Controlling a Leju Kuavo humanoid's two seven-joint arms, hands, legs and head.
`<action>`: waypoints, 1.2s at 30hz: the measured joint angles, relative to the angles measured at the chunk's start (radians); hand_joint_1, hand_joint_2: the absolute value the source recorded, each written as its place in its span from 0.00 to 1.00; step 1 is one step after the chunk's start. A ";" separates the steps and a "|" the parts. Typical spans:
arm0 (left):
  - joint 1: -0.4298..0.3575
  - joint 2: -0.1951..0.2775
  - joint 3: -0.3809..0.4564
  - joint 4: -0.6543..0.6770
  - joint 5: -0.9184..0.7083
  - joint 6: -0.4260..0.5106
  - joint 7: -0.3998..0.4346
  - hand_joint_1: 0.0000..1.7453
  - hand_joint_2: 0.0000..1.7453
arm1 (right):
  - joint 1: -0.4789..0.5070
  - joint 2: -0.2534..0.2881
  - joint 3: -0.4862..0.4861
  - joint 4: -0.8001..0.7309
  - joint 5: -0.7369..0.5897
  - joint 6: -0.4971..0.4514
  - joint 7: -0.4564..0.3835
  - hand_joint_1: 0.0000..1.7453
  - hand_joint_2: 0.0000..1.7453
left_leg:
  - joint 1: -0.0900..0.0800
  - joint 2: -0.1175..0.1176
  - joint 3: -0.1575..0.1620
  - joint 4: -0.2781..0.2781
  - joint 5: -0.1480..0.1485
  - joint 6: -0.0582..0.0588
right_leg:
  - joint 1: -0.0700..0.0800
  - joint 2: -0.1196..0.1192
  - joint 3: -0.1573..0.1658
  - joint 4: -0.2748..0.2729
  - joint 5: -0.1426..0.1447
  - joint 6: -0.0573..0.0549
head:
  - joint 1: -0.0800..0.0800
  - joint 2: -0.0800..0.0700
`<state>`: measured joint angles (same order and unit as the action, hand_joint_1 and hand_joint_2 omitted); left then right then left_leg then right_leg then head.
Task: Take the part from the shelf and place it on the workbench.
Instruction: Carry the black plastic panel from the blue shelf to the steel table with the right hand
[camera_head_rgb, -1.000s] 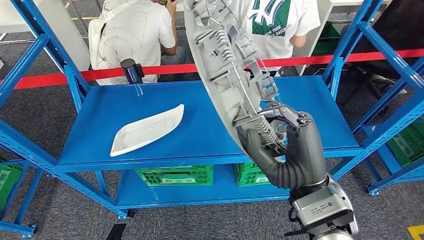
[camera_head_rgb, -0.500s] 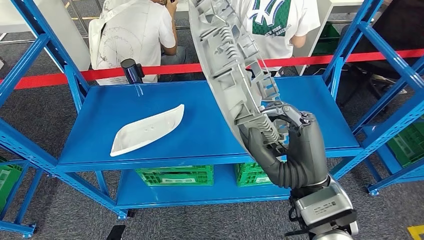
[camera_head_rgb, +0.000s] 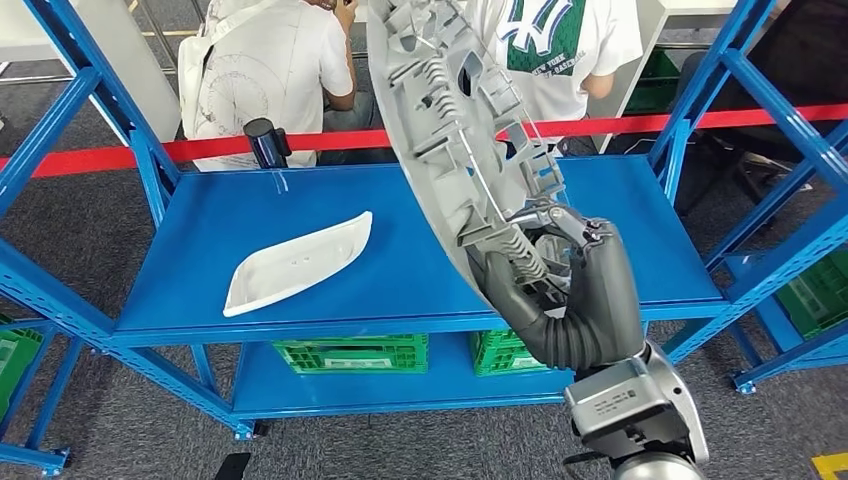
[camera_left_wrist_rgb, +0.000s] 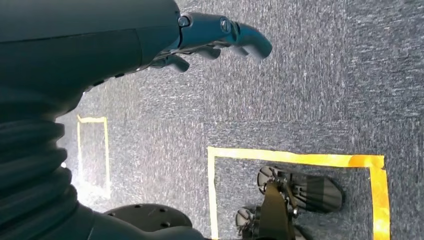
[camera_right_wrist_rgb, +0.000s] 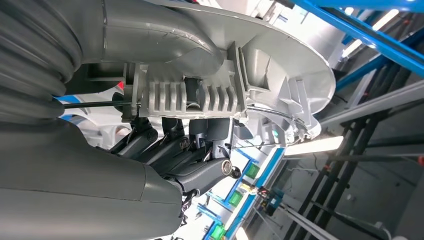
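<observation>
A long grey ribbed plastic part stands tilted up in front of the blue shelf, lifted clear of it. My right hand grips its lower end, thumb on one side and dark fingers curled round the ribs; the right wrist view shows the part pressed against my fingers. A second, smaller white curved part lies on the shelf's left half. My left hand hangs over the grey carpet, fingers loosely apart, holding nothing.
Two people sit behind a red barrier tape beyond the shelf. A dark cylinder stands at the shelf's back edge. Green crates sit on the lower level. Blue uprights flank both sides. Yellow floor tape marks the carpet.
The part and my right hand have shifted slightly left and tilted, and the wrist has risen a little. The whole view has moved a touch as well.
</observation>
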<state>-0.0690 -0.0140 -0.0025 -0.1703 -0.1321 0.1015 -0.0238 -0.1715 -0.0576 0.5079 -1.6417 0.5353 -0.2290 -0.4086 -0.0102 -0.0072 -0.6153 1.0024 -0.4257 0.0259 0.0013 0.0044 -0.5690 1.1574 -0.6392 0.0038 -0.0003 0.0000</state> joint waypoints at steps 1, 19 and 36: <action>0.002 0.000 0.002 0.000 0.000 0.000 -0.001 0.00 1.00 | -0.001 0.000 0.003 0.001 0.004 0.003 0.005 1.00 1.00 | 0.001 0.001 0.000 0.001 0.000 0.000 | -0.004 0.000 -0.038 0.066 -0.025 0.004 | 0.001 0.000; 0.018 -0.006 0.005 0.001 -0.006 0.004 -0.010 0.00 1.00 | 0.030 0.018 0.011 -0.014 0.069 0.006 0.044 1.00 1.00 | 0.020 0.001 -0.078 0.291 -0.180 -0.081 | -0.016 0.001 -0.055 -0.109 0.171 -0.039 | -0.008 0.000; 0.013 -0.008 0.011 0.000 -0.008 0.006 -0.002 0.00 1.00 | 0.030 0.022 0.012 -0.017 0.076 0.020 0.043 1.00 1.00 | 0.012 0.014 -0.013 0.031 -0.017 -0.020 | -0.020 -0.001 -0.059 0.064 0.069 0.019 | 0.002 0.000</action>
<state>-0.0561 -0.0224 0.0081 -0.1701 -0.1404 0.1071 -0.0262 -0.1415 -0.0354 0.5195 -1.6583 0.6116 -0.2094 -0.3655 0.0016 0.0070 -0.6282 1.0333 -0.4430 0.0055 -0.0183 0.0034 -0.6282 1.2211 -0.5701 0.0230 0.0019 0.0000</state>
